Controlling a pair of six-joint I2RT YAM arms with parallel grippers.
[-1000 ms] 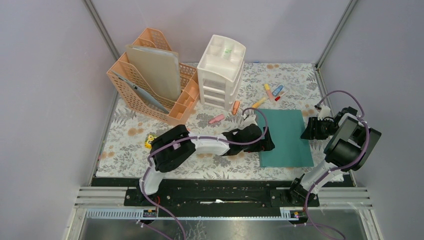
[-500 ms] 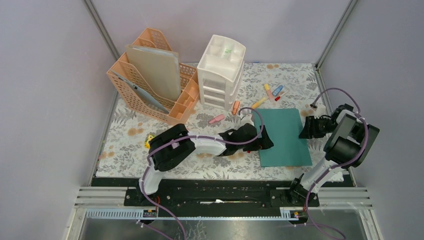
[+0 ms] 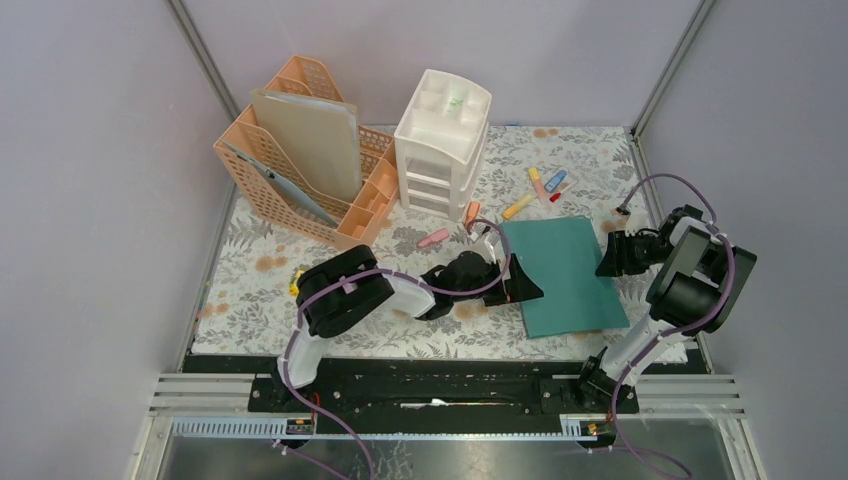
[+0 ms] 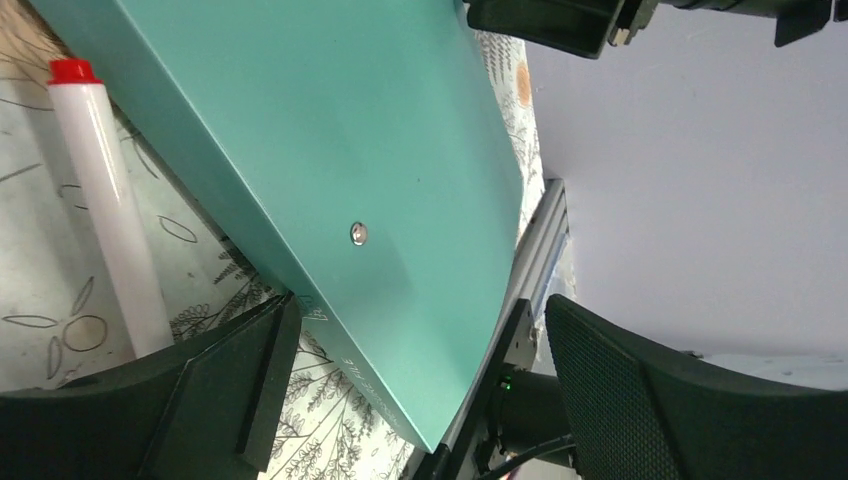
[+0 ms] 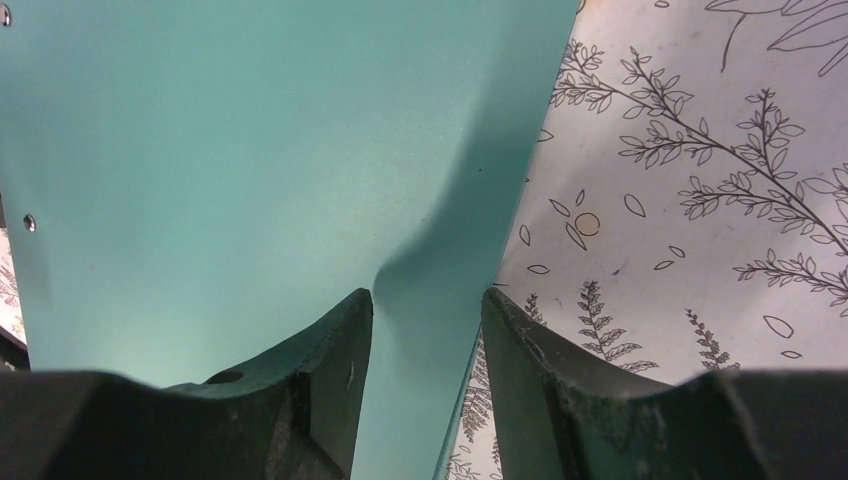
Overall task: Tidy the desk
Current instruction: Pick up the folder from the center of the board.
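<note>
On the flowered worktop, spread before both arms, the left claw gapes wide around the left corner of the teal folder; it should close squarely before lifting. The right claw, narrowly parted astride the right edge, may be pinching; I cannot tell.

Black left claw and right claw end white-and-black arms draped with purple cables.

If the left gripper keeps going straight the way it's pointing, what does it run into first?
Most likely the teal folder: the left gripper is open with the folder's edge right between its fingers.
</note>
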